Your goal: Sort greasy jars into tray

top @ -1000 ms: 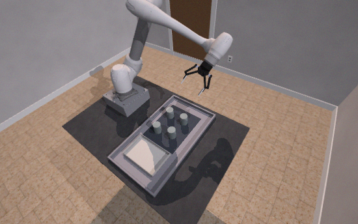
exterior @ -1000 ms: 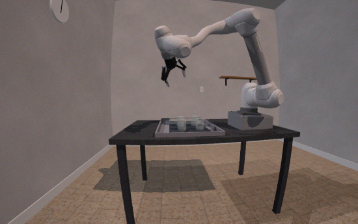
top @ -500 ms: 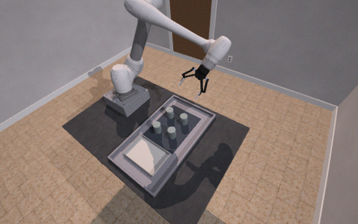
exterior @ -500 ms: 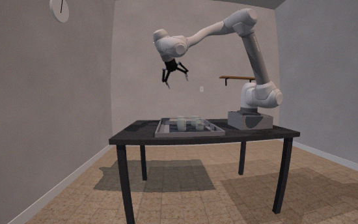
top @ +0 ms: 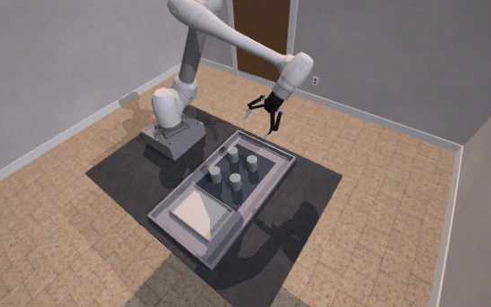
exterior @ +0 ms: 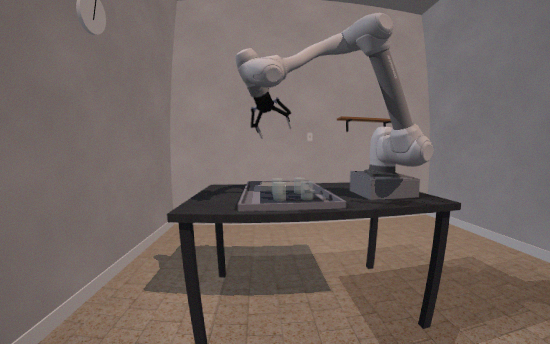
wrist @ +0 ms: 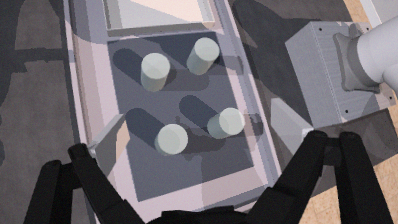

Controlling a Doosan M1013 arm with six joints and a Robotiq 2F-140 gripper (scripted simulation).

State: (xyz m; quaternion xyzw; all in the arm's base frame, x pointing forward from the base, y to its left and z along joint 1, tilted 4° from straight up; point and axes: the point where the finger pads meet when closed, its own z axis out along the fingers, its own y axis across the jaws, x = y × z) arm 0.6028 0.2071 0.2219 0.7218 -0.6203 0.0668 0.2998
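Four pale glass jars (top: 233, 154) (top: 252, 163) (top: 215, 174) (top: 235, 181) stand mouth down, apart from one another, on the dark drying mat (top: 266, 169). The wrist view shows them from above (wrist: 155, 71) (wrist: 203, 55) (wrist: 171, 139) (wrist: 226, 122) on the mat (wrist: 215, 167). The shallow white tray (top: 198, 210) (wrist: 160, 12) lies empty beside the mat on the steel table top (top: 286, 157). My gripper (top: 257, 125) (exterior: 274, 130) (wrist: 198, 119) is open and empty. It hangs high above the far end of the steel top, well clear of the jars.
The steel top (exterior: 250, 202) lies on a dark table (top: 120, 174) (exterior: 210, 200). The arm's grey base block (top: 174, 134) (wrist: 325, 70) stands on the table beside the mat end. A raised rim runs around the steel top.
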